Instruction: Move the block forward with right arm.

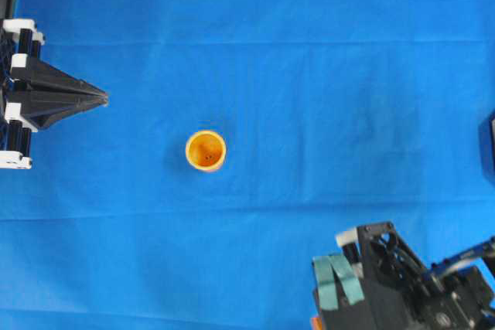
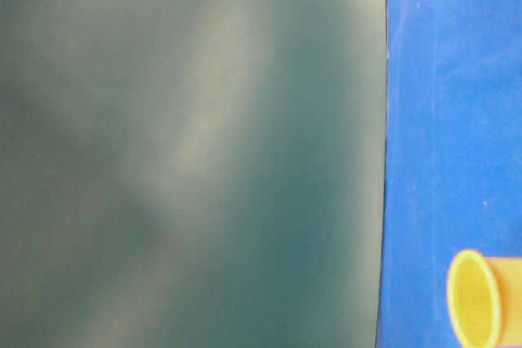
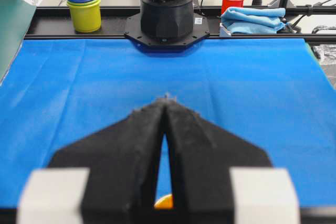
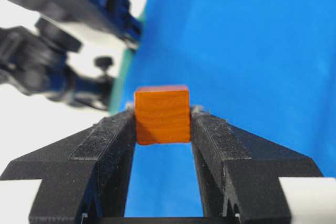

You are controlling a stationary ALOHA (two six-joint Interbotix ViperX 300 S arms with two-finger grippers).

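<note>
Between the right arm's fingers (image 4: pixel 163 116), near their tips, sits the block (image 4: pixel 162 114), pinched on two opposite flat faces above the blue desk (image 4: pixel 252 51). It looks like small solid wood: light, stiff, with faint grain, unlikely to slip under a modest squeeze. Left arm's fingers (image 3: pixel 167 109) are pressed together, empty, with the cup (image 1: pixel 206 150) well apart.

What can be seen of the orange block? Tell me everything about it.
The block is a small orange cube that looks like wood, with faint grain lines across its facing side and crisp edges. In the right wrist view it sits upright, clamped at the tips of the right end effector, one black finger pressing each side. Blue cloth lies behind it. The overhead view shows only an orange sliver at the bottom edge beside the arm.
</note>
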